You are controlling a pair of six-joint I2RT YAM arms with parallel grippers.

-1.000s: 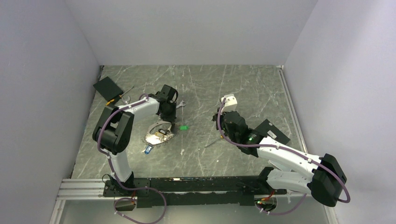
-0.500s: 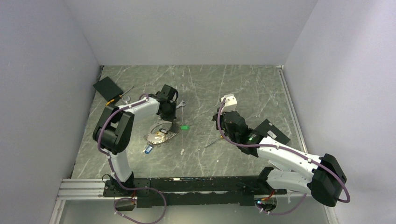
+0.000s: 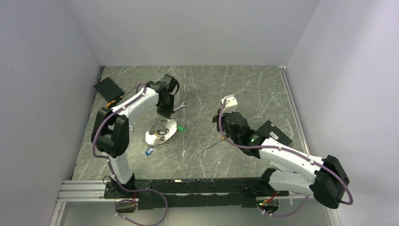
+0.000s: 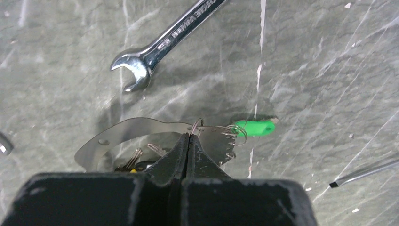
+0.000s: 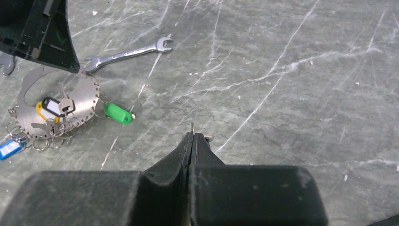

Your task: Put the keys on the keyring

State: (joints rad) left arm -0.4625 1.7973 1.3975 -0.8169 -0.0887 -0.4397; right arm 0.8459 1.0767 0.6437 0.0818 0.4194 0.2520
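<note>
While the left gripper (image 4: 189, 136) is pinching shut on the keyring (image 4: 126, 128), a thin silver perforated crescent, it is tilting its rim higher than a second ago, with the green key (image 4: 254, 127) dangling just right of the tips. The right gripper (image 5: 192, 134) is staying closed.

The left tool (image 4: 189, 137) is matt black, grainy plastic; the wrench (image 4: 164, 40) beyond it is glossy polished metal. At its tip the keyring (image 4: 117, 134) is thin, dull-sheened silvery metal, and the key (image 4: 254, 127) just beside has a smooth green plastic head. The desk (image 4: 329, 56) under it is matt, grey, stone-veined.
</note>
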